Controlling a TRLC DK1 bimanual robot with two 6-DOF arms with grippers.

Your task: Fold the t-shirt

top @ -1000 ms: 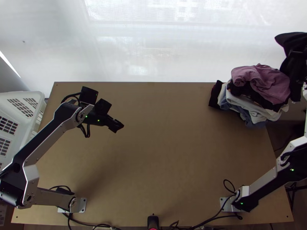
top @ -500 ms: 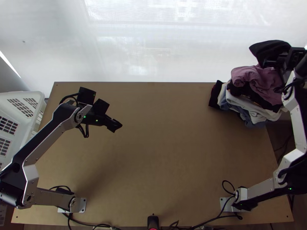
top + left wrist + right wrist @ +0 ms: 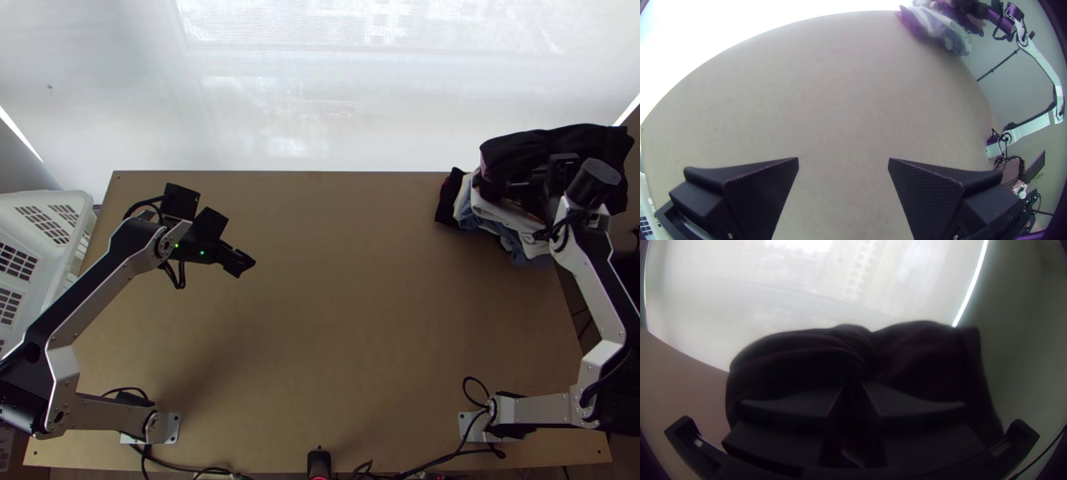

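In the top view my left gripper (image 3: 238, 261) hangs over the left part of the table; in the left wrist view my left gripper (image 3: 843, 162) is open with bare table beyond its fingers. At the upper right of the top view, my right gripper (image 3: 512, 186) holds a folded black garment (image 3: 588, 142) above the clothes pile. The right wrist view has my right gripper (image 3: 853, 386) shut on that dark cloth (image 3: 804, 346), which bulges out on both sides of the fingers. Whether it is a t-shirt I cannot tell.
A stack of white, blue and dark clothes (image 3: 478, 212) sits at the table's far right corner, under the right gripper. A white plastic basket (image 3: 60, 202) stands off the left edge. Cables (image 3: 448, 456) run along the near edge of the brown tabletop (image 3: 344, 320).
The right arm has swung inward from the right edge, carrying the black garment over the pile and covering the mauve cloth on top. The left arm has barely moved.
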